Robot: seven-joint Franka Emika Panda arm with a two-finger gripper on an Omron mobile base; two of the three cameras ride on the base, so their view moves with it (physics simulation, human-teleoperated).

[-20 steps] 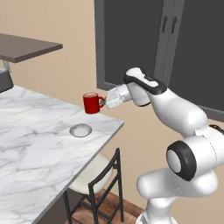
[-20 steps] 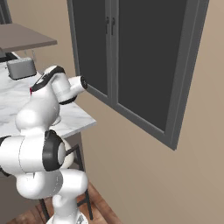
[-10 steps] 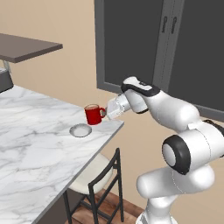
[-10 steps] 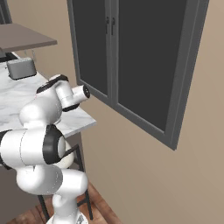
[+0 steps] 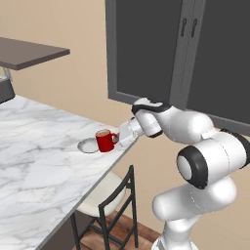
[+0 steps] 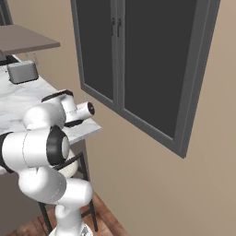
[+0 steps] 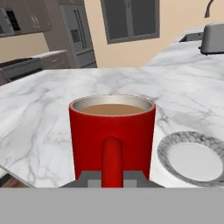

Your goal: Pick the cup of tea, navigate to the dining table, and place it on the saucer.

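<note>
Your claw (image 5: pixel 118 138) is clamped on the handle of the cup of tea (image 5: pixel 104 140), held upright just ahead of it; the saucer (image 5: pixel 89 145) lies just beside the cup on the dining table (image 5: pixel 39 161).

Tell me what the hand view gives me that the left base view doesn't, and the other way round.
Hand view alone: a refrigerator and a toaster in the background. Left base view alone: the arm reaching from the right and a chair under the dining table. Both: the hand shut on the cup's handle, with the cup beside the saucer, not on it.
</note>
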